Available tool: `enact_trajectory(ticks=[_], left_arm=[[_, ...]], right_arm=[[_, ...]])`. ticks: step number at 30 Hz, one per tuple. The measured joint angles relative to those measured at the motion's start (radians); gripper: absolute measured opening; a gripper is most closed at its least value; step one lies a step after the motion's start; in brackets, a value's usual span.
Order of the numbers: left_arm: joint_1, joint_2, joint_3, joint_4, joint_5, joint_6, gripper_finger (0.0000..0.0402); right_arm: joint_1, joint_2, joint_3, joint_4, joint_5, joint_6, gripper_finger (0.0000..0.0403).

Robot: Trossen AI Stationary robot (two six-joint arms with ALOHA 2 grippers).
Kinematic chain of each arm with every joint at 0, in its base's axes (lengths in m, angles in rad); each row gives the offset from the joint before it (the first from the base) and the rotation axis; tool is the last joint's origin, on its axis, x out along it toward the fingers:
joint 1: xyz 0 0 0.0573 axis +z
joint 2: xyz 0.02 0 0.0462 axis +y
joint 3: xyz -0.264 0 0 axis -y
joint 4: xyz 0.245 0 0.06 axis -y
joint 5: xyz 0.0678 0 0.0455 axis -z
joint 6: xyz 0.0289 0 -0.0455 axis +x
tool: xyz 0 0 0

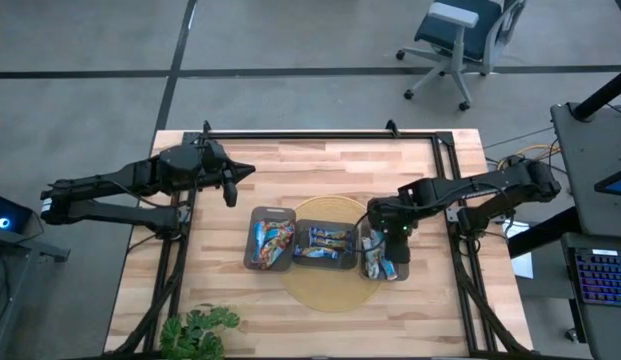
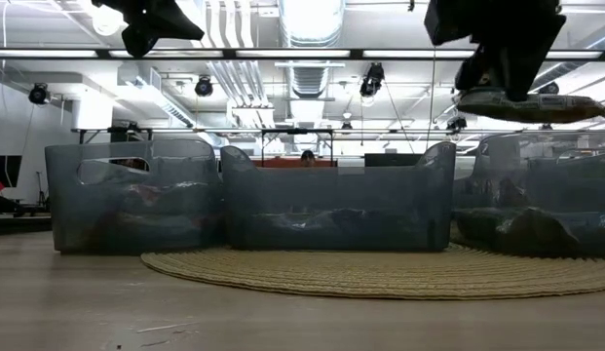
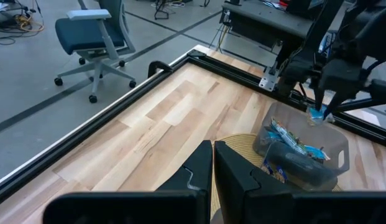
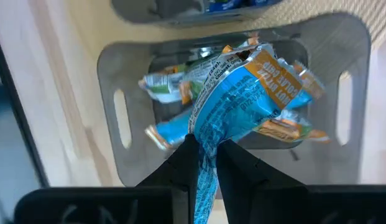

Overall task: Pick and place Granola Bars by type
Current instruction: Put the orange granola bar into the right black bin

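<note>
My right gripper (image 4: 206, 165) is shut on a blue-and-orange wrapped granola bar (image 4: 248, 99) and hovers over the right-hand dark tray (image 1: 378, 270), which holds several blue, green and orange bars (image 4: 174, 84). The low view shows this bar (image 2: 536, 105) in the air above the tray's rim (image 2: 536, 146). The middle tray (image 1: 325, 262) and the left tray (image 1: 258, 240) each hold several bars too. My left gripper (image 1: 240, 172) is shut and hangs above bare wood near the table's far left, away from the trays. My right gripper pinches the bar partway along its length between its two fingers, coming from above. The bar is lifted clear of the tray and sticks out sideways from the fingers, lying roughly level in the low view.
The three trays stand side by side on a round woven mat (image 1: 330, 290) at the table's middle. A potted plant (image 1: 195, 332) sits at the near left edge. A black frame rail (image 1: 320, 137) runs along the far edge. Bare wood lies left of and beyond the trays.
</note>
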Motion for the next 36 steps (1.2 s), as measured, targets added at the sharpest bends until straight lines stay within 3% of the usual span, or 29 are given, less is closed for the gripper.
enact_trajectory(ticks=[11, 36], left_arm=[[0.0, 0.0, 0.0, 0.0, 0.0, -0.001, 0.0], [0.0, 0.0, 0.0, 0.0, 0.002, -0.001, 0.0]], right_arm=[[0.0, 0.0, -0.063, 0.054, -0.002, 0.407, 0.0043], [-0.007, 0.004, -0.012, 0.054, 0.007, 0.479, 0.0043]])
